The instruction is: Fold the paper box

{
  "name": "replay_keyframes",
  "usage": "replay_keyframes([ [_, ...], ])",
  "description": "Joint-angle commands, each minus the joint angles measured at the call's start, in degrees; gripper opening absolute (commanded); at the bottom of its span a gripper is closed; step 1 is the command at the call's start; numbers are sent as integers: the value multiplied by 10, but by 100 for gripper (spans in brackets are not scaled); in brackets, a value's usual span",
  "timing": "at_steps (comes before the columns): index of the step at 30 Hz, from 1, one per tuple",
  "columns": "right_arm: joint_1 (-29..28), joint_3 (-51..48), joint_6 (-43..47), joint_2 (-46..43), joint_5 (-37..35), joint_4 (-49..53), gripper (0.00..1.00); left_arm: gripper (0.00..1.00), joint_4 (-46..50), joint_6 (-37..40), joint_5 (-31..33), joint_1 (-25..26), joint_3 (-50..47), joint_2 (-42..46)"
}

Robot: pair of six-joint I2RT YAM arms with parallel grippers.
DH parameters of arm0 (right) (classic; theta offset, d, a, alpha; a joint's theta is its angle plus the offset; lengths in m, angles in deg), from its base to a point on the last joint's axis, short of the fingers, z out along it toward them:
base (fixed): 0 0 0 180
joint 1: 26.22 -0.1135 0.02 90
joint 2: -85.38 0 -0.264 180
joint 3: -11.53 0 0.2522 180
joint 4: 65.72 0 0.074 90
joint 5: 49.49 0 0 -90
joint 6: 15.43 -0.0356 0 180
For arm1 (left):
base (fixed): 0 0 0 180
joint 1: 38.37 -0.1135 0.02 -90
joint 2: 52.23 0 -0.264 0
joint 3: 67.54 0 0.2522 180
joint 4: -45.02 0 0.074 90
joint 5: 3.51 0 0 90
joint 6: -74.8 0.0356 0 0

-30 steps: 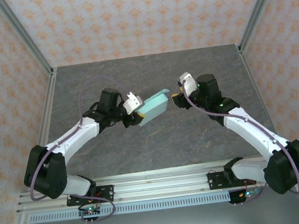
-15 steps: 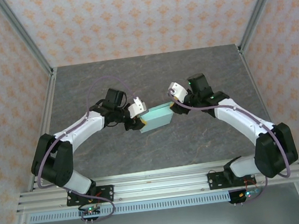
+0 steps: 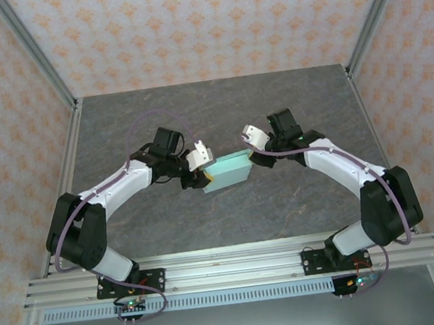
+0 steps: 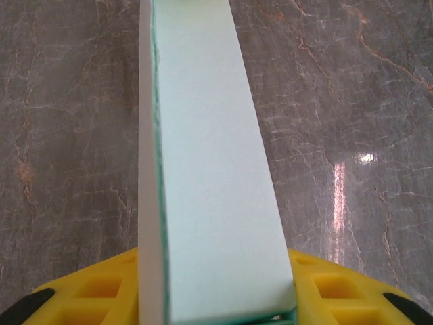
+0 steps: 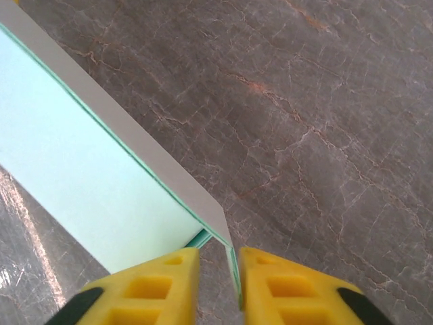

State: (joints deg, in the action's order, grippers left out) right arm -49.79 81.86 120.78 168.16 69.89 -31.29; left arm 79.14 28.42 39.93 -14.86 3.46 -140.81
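The paper box is a pale mint-green rectangular box held just above the grey table, between both arms. My left gripper is shut on the box's left end. In the left wrist view the box runs away from me between the yellow fingers. My right gripper is at the box's right end. In the right wrist view the box lies to the upper left. A thin end flap hangs between the right gripper's narrowly parted jaws, against the right finger. A gap remains on the other side.
The dark grey marbled table spreads around the box on every side. Metal frame posts and patterned walls stand at the left, right and back. The arms' mounting rail runs along the near edge.
The right arm has come in leftwards to the box's right end and its jaws have narrowed around the flap. The left arm turned the box a little, then stayed still.
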Motion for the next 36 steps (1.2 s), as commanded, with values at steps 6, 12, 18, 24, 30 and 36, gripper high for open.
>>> replay_keyframes([
  [6, 1, 26, -25, 1, 17, 12, 10, 30, 2, 6, -9, -6, 17, -7],
  [12, 2, 39, -45, 6, 32, 24, 7, 30, 0, 2, -8, -6, 18, -8],
  [18, -2, 64, -95, 16, 36, 45, 4, 30, 5, -3, 5, -3, 23, -17],
  [24, -20, 119, -224, 38, -23, 95, 4, 31, -7, -8, 36, 3, 19, -15],
  [30, -55, 163, -352, 63, -101, 146, 4, 31, 0, -8, 63, 12, 28, -27],
  [36, -74, 185, -449, 75, -146, 161, 4, 32, 5, -14, 82, 20, 35, -38],
])
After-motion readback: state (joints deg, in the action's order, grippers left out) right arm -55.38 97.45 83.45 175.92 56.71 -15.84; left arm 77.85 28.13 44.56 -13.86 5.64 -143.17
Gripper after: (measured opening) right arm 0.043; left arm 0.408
